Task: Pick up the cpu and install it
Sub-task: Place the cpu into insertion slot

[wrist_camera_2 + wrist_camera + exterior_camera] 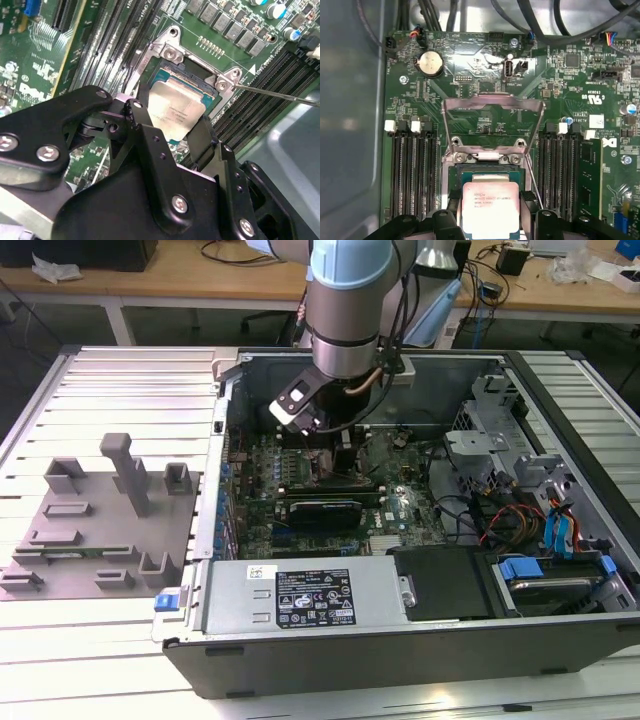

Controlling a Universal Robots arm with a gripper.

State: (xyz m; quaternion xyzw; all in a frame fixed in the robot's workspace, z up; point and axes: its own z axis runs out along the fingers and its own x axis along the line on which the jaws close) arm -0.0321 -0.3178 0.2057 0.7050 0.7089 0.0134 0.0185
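Grey fixture tray [100,530], on the bench [120,380] at the exterior view's left. Open computer case [420,640], centre to right, arm [345,310] reaching down into it. Cpu [175,112]: clamped by two opposite edges between the jaws, over the open socket [487,172] on the motherboard [470,65]; whether it is seated we cannot tell. We judge it light, stiff, slick-topped, delicate underneath; we would hold the edges only.
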